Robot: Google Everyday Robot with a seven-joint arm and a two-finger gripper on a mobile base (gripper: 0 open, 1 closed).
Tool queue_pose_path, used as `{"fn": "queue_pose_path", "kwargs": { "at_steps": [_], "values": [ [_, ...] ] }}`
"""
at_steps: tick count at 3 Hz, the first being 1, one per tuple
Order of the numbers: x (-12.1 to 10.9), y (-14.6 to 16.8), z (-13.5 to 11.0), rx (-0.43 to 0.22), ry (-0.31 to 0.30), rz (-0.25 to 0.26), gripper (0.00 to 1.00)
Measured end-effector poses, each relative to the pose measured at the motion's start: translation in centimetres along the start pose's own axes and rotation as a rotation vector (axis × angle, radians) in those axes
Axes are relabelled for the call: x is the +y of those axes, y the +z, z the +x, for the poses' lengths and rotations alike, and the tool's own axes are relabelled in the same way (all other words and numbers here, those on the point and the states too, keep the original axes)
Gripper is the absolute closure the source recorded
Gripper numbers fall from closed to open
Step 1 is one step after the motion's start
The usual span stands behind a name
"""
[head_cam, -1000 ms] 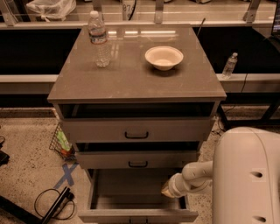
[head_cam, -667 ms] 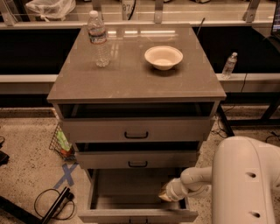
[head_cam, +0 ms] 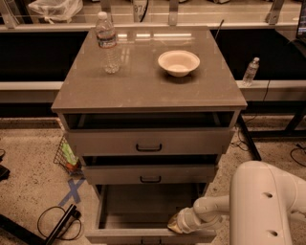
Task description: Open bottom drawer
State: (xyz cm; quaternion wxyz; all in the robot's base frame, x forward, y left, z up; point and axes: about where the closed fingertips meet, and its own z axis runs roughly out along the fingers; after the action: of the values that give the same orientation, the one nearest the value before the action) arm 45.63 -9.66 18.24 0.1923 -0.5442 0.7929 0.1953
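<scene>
Centrally: grey cabinet (head_cam: 143,91), flat top, three drawers stacked below it, each with a small black bar handle.

Item, top drawer (head_cam: 191,141): tallest front, standing slightly out from the carcass, dark gap above it.

Item, middle drawer (head_cam: 114,174): shorter front, also slightly out.

Item, bottom drawer (head_cam: 119,236): lowest of the three, drawn far out toward the camera, plain grey floor and side walls showing; its front sits at the bottom edge of the view, handle cut off there.

Item, gripper (head_cam: 173,226): at the right part of the bottom drawer's front rim, just over or against it; whether it is spread or pressed together cannot be told. Its pale wrist runs right to the bulky white arm (head_cam: 265,206), which fills the lower right corner and hides the floor and the drawer's right end.

On the cabinet top: clear water bottle (head_cam: 108,43), upright, rear left; cream bowl (head_cam: 178,62), upright, rear right of centre; the two well apart.

Surroundings: second small bottle (head_cam: 250,71) upright on the ledge to the right; plastic bag (head_cam: 55,8) on the counter behind, upper left; wire basket (head_cam: 66,158) on the speckled floor beside the cabinet's left side; blue tape cross (head_cam: 74,190) near it; black cable (head_cam: 48,225) looped on the floor at lower left.
</scene>
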Motion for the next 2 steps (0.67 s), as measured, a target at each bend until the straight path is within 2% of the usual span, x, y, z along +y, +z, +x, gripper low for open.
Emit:
{"fn": "queue_pose_path", "kwargs": {
  "at_steps": [1, 2],
  "values": [
    [0.0, -0.1, 0.0, 0.0, 0.0, 0.0, 1.0],
    [3.1, -1.0, 0.4, 0.005, 0.001, -0.018, 1.0]
  ]
}}
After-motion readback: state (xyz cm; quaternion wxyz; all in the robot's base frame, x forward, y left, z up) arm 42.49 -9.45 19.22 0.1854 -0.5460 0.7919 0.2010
